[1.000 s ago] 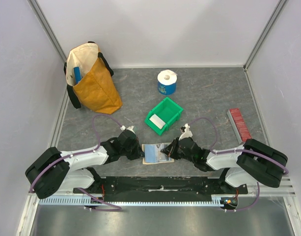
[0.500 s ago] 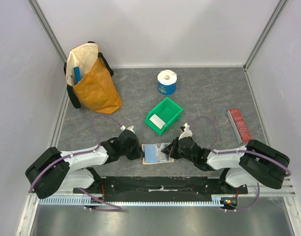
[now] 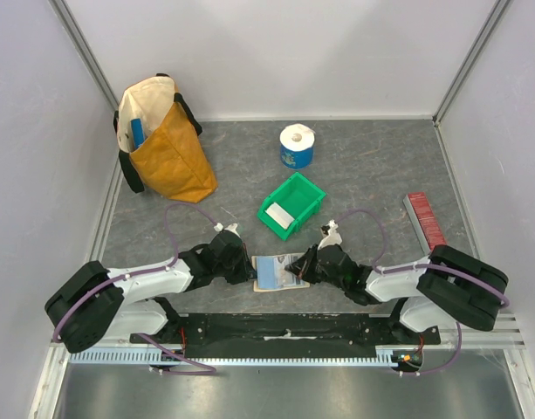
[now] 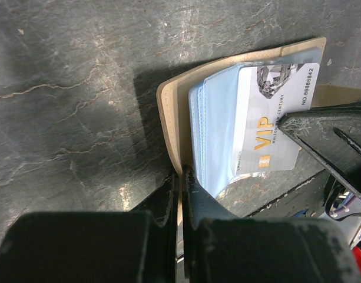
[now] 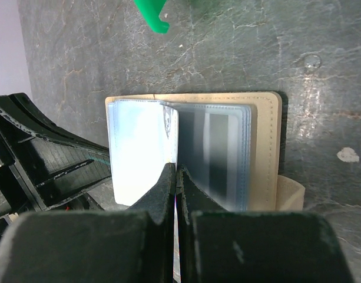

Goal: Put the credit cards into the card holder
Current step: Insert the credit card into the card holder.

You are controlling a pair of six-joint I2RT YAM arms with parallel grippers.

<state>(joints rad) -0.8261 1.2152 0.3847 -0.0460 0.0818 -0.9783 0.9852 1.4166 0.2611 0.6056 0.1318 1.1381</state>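
The tan card holder [image 3: 280,272] lies open on the table between both arms, its clear pockets [image 4: 212,130] fanned upward. My left gripper [image 4: 181,174] is shut on the edge of its tan cover [image 4: 171,112]. A pale grey credit card [image 4: 271,112] marked VIP sits partly inside a clear pocket. My right gripper [image 5: 176,170] is shut on that card, which shows edge-on [image 5: 168,121] between two pocket leaves above the holder [image 5: 265,147]. A white card [image 3: 278,216] lies in the green bin.
The green bin [image 3: 309,188] stands just beyond the holder, with its corner [image 5: 151,15] in the right wrist view. A blue-and-white roll [image 3: 296,146] stands behind it, a yellow bag [image 3: 167,148] at the far left, and a red ridged strip [image 3: 426,221] at the right.
The right arm has edged slightly left toward the holder. Both grips are unchanged.
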